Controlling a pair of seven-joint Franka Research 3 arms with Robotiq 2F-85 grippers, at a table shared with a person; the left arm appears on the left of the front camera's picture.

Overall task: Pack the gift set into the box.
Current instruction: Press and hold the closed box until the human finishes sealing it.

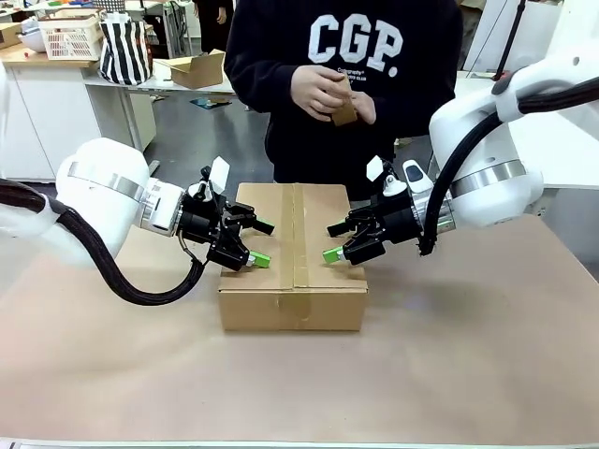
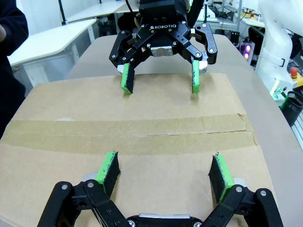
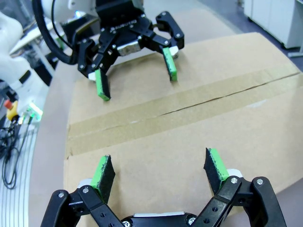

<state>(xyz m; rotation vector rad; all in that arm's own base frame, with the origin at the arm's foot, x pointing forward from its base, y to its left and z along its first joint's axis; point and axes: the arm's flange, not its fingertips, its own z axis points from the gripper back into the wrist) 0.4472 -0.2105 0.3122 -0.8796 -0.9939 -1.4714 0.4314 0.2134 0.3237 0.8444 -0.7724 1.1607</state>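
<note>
The box (image 1: 293, 257) sits at the middle of the tabletop (image 1: 468, 355), nearer the far edge where the person stands. Its top flaps are closed and a strip of brown tape (image 1: 299, 234) runs along the centre seam from the far edge to the near one.

The left gripper (image 1: 258, 245) hangs over the box's left edge, fingers spread wide, grasping nothing. Its green pads (image 2: 108, 168) show in the left wrist view just above the cardboard on the near side of the tape; whether they touch the surface cannot be told.

The right gripper (image 1: 335, 241) hangs over the box's right edge, facing the left one across the seam. It too is released, fingers apart with nothing between them. In the right wrist view its pads (image 3: 101, 171) frame bare cardboard, with the tape beyond and the other gripper on the far side.

The person (image 1: 346, 84) stands at the far edge behind the box, both hands (image 1: 323, 92) held together at chest height around a small brown item (image 1: 344, 112).
</note>
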